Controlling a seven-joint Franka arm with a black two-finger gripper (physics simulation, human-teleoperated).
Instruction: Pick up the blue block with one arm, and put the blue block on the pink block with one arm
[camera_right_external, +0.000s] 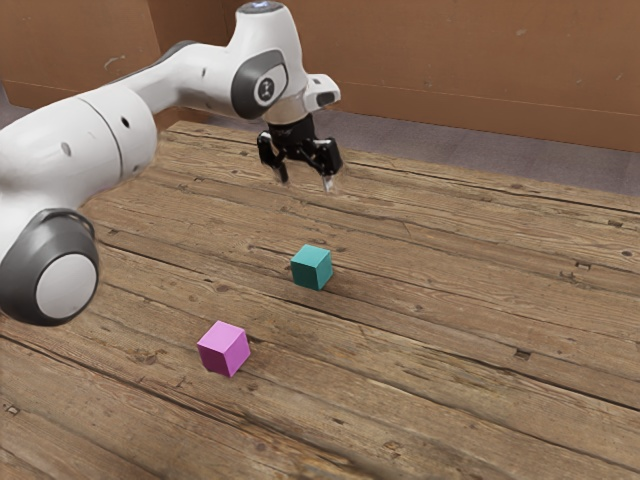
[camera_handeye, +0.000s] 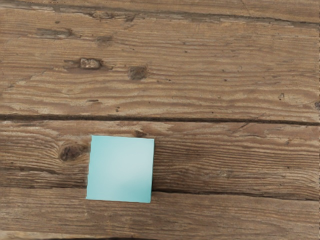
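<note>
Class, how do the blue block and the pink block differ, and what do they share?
Colour: the blue block is teal, the pink block magenta. Position: the blue block sits closer to the open gripper; the pink block lies farther away. Both are similar cubes.

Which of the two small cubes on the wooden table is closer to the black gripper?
The teal-blue cube, nearly beneath the open black gripper; the pink cube lies farther off, toward the exterior view's lower left.

I find even, fairly bright light across the table (camera_right_external: 480, 300). The blue block (camera_right_external: 312, 267) and pink block (camera_right_external: 223, 348) cast faint, short shadows.
</note>
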